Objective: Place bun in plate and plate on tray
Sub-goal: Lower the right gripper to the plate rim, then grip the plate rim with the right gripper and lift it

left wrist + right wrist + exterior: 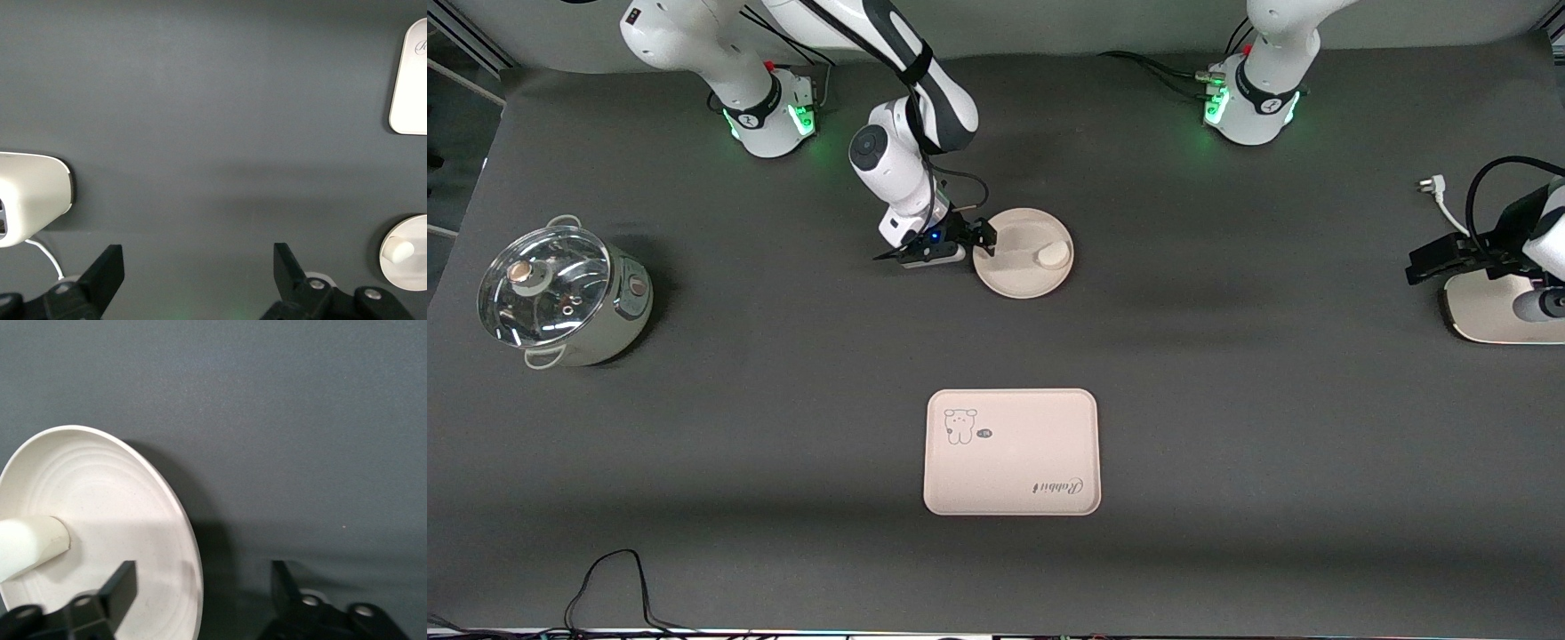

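Observation:
The round cream plate [1021, 267] lies on the dark table, nearer the robot bases than the tray [1011, 452]. The small off-white bun [1053, 256] lies in the plate. My right gripper [971, 242] is open and low at the plate's rim, on the right arm's side. In the right wrist view the plate [113, 513] rim runs between the open fingers, one finger [120, 587] is over the plate, and the bun [30, 547] is beside it. My left gripper [1427, 267] waits, open and empty [198, 267], at the left arm's end of the table.
A cream-white pot with a glass lid [560, 298] stands at the right arm's end of the table. A white appliance [1489, 311] with a cable lies under the left arm. The left wrist view shows the tray's corner [410, 80] and the plate [417, 270].

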You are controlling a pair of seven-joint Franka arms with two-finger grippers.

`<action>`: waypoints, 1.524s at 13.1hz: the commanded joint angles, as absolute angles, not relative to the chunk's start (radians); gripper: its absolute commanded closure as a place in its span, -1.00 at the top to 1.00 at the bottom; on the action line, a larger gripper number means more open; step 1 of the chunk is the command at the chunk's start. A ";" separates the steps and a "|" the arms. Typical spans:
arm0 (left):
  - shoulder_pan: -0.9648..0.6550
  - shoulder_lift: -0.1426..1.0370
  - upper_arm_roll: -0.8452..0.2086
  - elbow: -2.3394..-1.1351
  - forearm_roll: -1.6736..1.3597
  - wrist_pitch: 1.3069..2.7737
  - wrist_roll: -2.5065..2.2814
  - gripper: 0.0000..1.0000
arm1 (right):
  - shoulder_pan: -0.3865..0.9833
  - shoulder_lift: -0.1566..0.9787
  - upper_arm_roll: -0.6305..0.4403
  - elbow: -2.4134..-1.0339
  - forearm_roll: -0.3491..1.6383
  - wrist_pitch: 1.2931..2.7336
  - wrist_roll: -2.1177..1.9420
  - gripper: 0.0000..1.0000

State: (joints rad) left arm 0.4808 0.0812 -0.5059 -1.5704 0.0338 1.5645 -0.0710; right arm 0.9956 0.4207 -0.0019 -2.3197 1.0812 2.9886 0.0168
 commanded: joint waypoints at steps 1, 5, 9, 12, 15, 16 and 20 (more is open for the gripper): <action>0.283 0.063 -0.317 -1.571 0.063 1.569 -0.057 1.00 | 1.002 0.433 -0.002 -2.298 1.121 2.994 -0.020 -0.14; 0.006 0.064 -0.051 -1.568 0.063 1.568 -0.057 1.00 | 1.000 0.423 -0.002 -2.298 1.121 2.993 -0.014 -1.00; 0.003 0.087 -0.051 -1.523 0.061 1.554 -0.060 1.00 | 0.999 0.416 -0.002 -2.298 1.121 2.993 -0.014 -1.00; 0.015 0.095 -0.051 -1.519 0.054 1.554 -0.057 1.00 | 0.989 0.349 -0.008 -2.296 1.121 2.930 -0.015 -1.00; 0.005 0.095 -0.051 -1.511 0.057 1.554 -0.060 1.00 | 0.974 0.266 -0.015 -2.304 1.108 2.849 -0.020 -1.00; 0.006 0.095 -0.051 -1.512 0.057 1.554 -0.058 1.00 | 0.974 0.249 -0.018 -2.306 1.101 2.838 -0.020 -1.00; 0.006 0.100 -0.051 -1.511 0.057 1.552 -0.058 1.00 | 0.901 0.167 -0.061 -2.312 0.945 2.671 -0.011 -1.00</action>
